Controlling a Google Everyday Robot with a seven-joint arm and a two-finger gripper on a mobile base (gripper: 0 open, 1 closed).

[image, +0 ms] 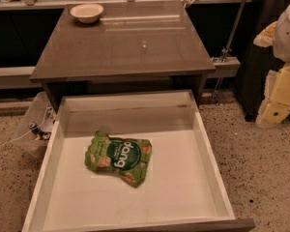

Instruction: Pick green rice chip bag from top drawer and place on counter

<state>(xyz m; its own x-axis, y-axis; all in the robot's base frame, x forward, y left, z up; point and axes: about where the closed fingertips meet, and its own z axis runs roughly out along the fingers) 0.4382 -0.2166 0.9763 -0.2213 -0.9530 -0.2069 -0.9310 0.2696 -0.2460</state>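
Note:
The green rice chip bag [118, 157] lies flat on the white floor of the open top drawer [209, 153], left of the drawer's middle, with its "dang" lettering upside down. The glossy grey-brown counter [135, 47] stands just behind and above the drawer. My gripper [276, 103] shows as pale white and yellow parts at the right edge of the view, over the floor. It is well to the right of the drawer and far from the bag, and it holds nothing that I can see.
A pale bowl [87, 12] sits on the counter's far left corner. A long pale ledge [19, 5] with dark panels runs behind the counter. Cables and small items [38, 127] lie in a clear plastic bin left of the drawer. A metal pole [232, 28] stands at the right rear.

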